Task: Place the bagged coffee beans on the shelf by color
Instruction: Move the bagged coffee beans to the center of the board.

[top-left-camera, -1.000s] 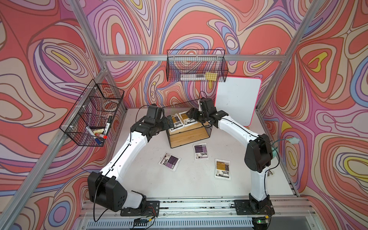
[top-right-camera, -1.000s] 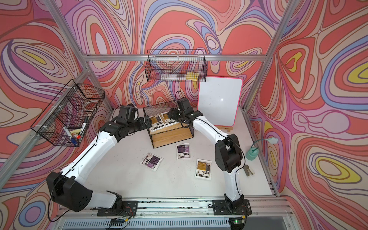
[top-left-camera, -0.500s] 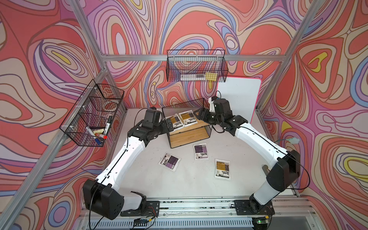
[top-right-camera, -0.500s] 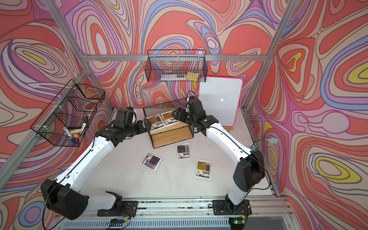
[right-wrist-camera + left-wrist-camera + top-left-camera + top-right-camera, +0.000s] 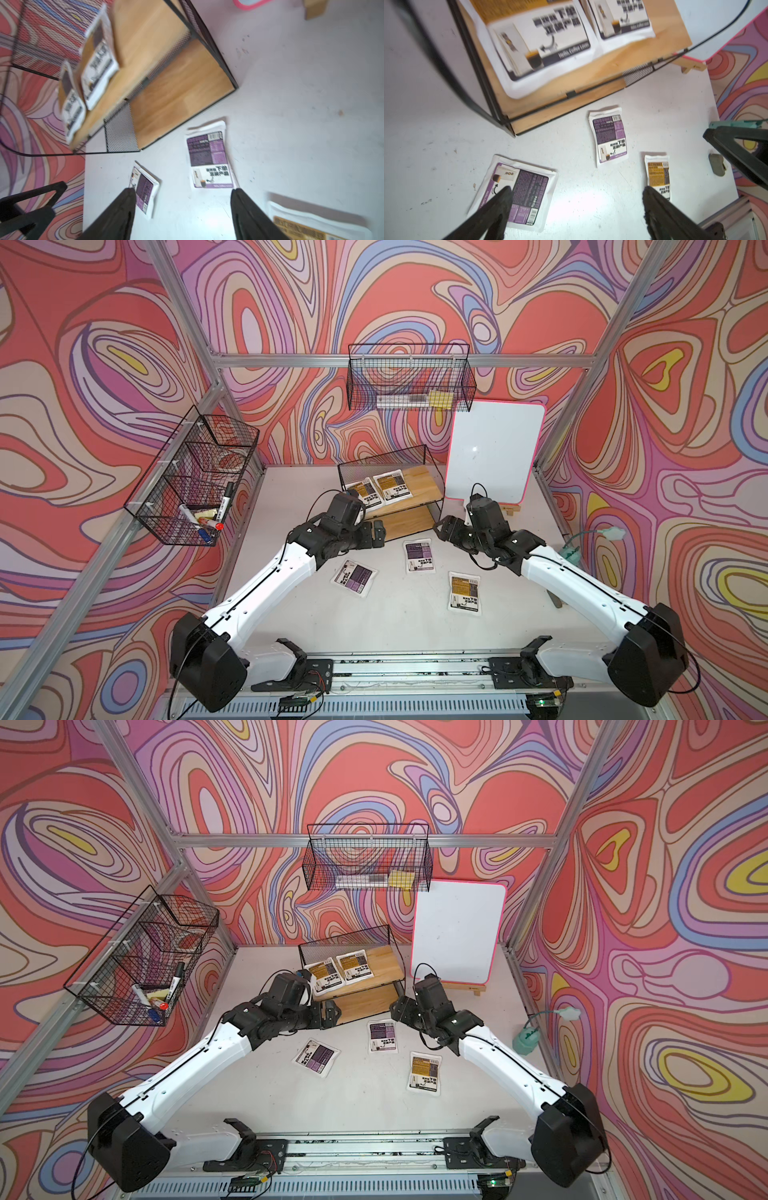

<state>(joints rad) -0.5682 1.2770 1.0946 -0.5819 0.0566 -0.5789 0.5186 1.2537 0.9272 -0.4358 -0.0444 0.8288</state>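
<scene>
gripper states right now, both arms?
Left gripper: open, holding nothing.
Right gripper: open, holding nothing.

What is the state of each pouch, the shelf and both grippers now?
shelf, upright on table
shelved yellow pouches, flat on top board, side by side
loose yellow pouch, flat on table
purple pouches, flat on table, apart
left gripper, open, empty
right gripper, open, empty
whiteboard, propped upright
</scene>
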